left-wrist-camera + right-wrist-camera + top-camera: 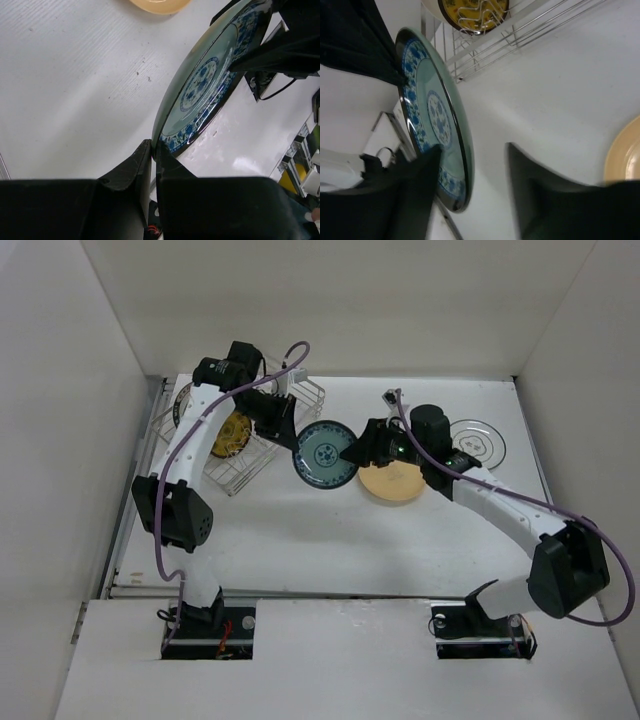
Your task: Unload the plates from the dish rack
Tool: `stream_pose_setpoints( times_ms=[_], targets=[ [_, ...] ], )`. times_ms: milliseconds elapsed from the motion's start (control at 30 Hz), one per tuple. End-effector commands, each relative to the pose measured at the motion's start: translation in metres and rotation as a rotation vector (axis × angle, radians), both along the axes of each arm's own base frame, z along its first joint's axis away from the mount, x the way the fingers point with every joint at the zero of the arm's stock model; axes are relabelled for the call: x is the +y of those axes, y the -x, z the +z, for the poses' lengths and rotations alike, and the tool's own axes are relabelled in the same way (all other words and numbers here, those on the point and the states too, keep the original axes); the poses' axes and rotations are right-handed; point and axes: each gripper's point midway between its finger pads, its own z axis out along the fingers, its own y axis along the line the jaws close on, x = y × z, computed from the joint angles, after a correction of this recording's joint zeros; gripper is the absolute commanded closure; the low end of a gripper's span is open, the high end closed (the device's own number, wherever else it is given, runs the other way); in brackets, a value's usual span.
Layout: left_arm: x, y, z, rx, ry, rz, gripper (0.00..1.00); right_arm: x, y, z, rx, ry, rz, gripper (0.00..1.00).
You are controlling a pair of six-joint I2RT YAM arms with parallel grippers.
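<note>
My left gripper (293, 437) is shut on the rim of a teal plate with a blue pattern (325, 455) and holds it on edge above the table; the pinch shows in the left wrist view (152, 150). My right gripper (352, 453) is open, with its jaws on either side of the plate's opposite rim (437, 125). One finger (417, 190) lies across the plate's face and the other stands apart. The wire dish rack (262, 445) at the back left holds a dark plate with a gold centre (231, 434).
A yellow-orange plate (392, 485) lies flat on the table under the right wrist. A white plate with a grey rim (478, 443) lies at the back right. White walls close in the table at the back and sides.
</note>
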Motion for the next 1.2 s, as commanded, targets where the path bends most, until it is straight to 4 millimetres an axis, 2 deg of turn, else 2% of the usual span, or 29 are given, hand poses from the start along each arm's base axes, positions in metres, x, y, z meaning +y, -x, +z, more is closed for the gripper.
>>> stream_pose_setpoints(
  times_ms=[0,100,133,200,233,300,367,433,467,500,533,600,633,700,733,767,800,833,867,967,1033,1067,1100,1133,1167],
  targets=[
    [-0.005,0.021,0.015,-0.007,0.034,-0.066,1.0,0.014,-0.013,0.037,-0.101,-0.071,0.005,0.5],
    [0.0,0.019,0.008,-0.008,-0.006,-0.052,1.0,0.015,-0.014,0.042,-0.109,-0.076,0.005,0.74],
    [0.002,0.018,0.006,-0.012,-0.022,-0.047,1.0,0.014,-0.012,0.046,-0.109,-0.085,0.003,0.88],
    [0.011,0.013,-0.001,-0.022,-0.085,-0.015,1.0,0.012,-0.013,0.05,-0.12,-0.088,-0.008,0.98],
    [0.013,0.009,-0.002,-0.038,-0.101,-0.007,0.89,0.011,-0.011,0.055,-0.131,-0.094,-0.008,1.0],
    [0.02,0.003,-0.004,-0.062,-0.148,0.012,0.54,0.01,-0.008,0.045,-0.1,-0.077,-0.009,1.0],
    [0.024,-0.003,-0.003,-0.093,-0.174,0.041,0.32,0.009,-0.002,0.035,-0.064,-0.052,0.013,1.0],
    [0.042,-0.015,-0.008,-0.144,-0.277,0.097,0.16,0.008,0.002,0.026,-0.036,-0.026,0.025,1.0],
    [0.05,-0.019,-0.011,-0.16,-0.326,0.133,0.14,0.007,0.004,0.011,0.008,-0.002,0.025,1.0],
    [0.059,-0.028,-0.012,-0.189,-0.377,0.178,0.14,0.002,0.006,-0.015,0.069,0.07,0.021,1.0],
    [0.083,-0.036,-0.018,-0.214,-0.505,0.243,0.11,-0.003,0.004,-0.031,0.102,0.117,0.0,1.0],
    [0.102,-0.051,-0.016,-0.263,-0.582,0.328,0.1,-0.007,0.007,-0.069,0.193,0.197,0.005,1.0],
    [0.115,-0.057,-0.018,-0.289,-0.648,0.364,0.1,-0.01,0.011,-0.084,0.237,0.234,0.014,1.0],
    [0.139,-0.072,-0.017,-0.344,-0.693,0.451,0.08,-0.003,0.016,-0.109,0.305,0.277,0.037,1.0],
    [0.155,-0.078,-0.013,-0.391,-0.772,0.485,0.08,0.001,0.019,-0.115,0.335,0.297,0.052,1.0],
    [0.163,-0.082,-0.014,-0.415,-0.819,0.493,0.08,0.0,0.021,-0.126,0.359,0.32,0.059,1.0],
    [0.175,-0.086,-0.014,-0.435,-0.868,0.502,0.08,0.006,0.024,-0.128,0.37,0.321,0.083,1.0],
    [0.181,-0.091,-0.018,-0.459,-0.908,0.503,0.08,0.006,0.024,-0.143,0.404,0.34,0.085,0.99],
    [0.195,-0.094,-0.017,-0.482,-0.978,0.49,0.08,0.012,0.026,-0.146,0.42,0.346,0.094,0.98],
    [0.211,-0.103,-0.024,-0.482,-1.024,0.501,0.08,0.017,0.02,-0.167,0.465,0.388,0.09,0.98],
    [0.22,-0.106,-0.028,-0.467,-1.032,0.518,0.08,0.023,0.018,-0.171,0.482,0.394,0.095,0.96],
    [0.227,-0.111,-0.028,-0.465,-1.034,0.541,0.08,0.024,0.021,-0.179,0.513,0.395,0.099,0.92],
    [0.232,-0.11,-0.028,-0.461,-1.044,0.553,0.08,0.026,0.018,-0.175,0.503,0.388,0.099,0.88],
    [0.236,-0.113,-0.029,-0.455,-1.048,0.56,0.08,0.027,0.018,-0.175,0.51,0.385,0.094,0.8],
    [0.24,-0.114,-0.033,-0.443,-1.054,0.563,0.07,0.027,0.018,-0.175,0.51,0.385,0.094,0.66]
  ],
)
